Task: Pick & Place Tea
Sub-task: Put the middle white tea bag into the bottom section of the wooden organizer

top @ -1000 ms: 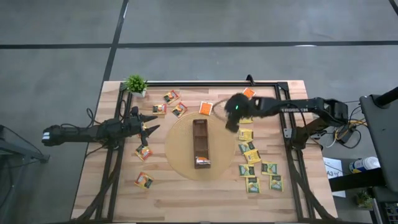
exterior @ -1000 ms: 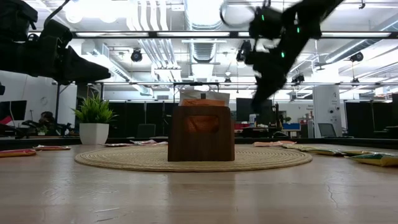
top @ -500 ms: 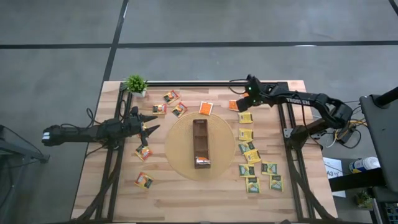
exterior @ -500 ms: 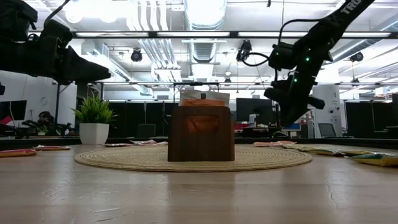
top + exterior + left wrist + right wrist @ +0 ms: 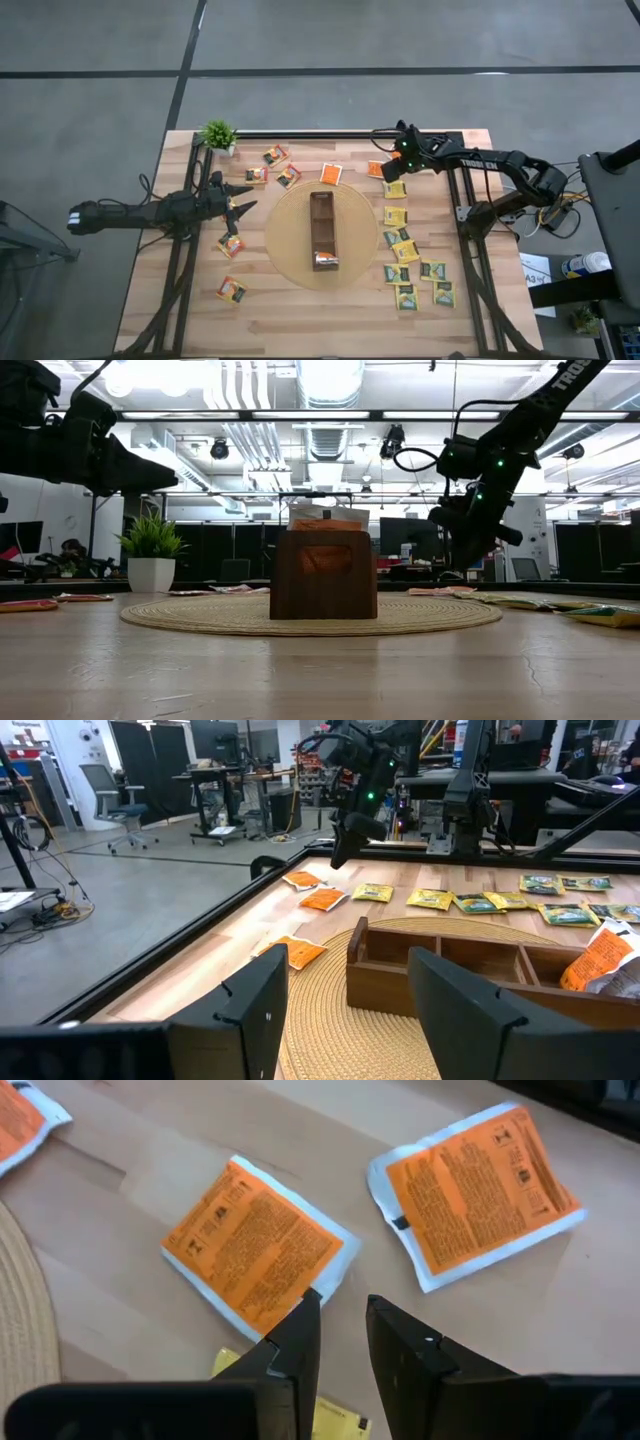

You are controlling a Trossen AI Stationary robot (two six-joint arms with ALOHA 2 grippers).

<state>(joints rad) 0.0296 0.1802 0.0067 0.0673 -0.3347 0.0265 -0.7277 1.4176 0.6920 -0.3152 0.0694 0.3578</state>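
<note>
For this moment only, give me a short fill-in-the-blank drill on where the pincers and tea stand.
1. The right pincer hovers over an ____ sachet.
2. The long wooden box sits on the round woven ____.
3. The left pincer waits with its fingers ____.
4. The potted plant stands at the table's far ____ corner.

Missing words: orange; mat; open; left

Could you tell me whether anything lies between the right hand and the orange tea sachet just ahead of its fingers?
Nothing visible does. The right hand hangs just above the orange sachet, its fingers slightly parted at the sachet's edge, with a yellow sachet and another orange one close by.
</note>
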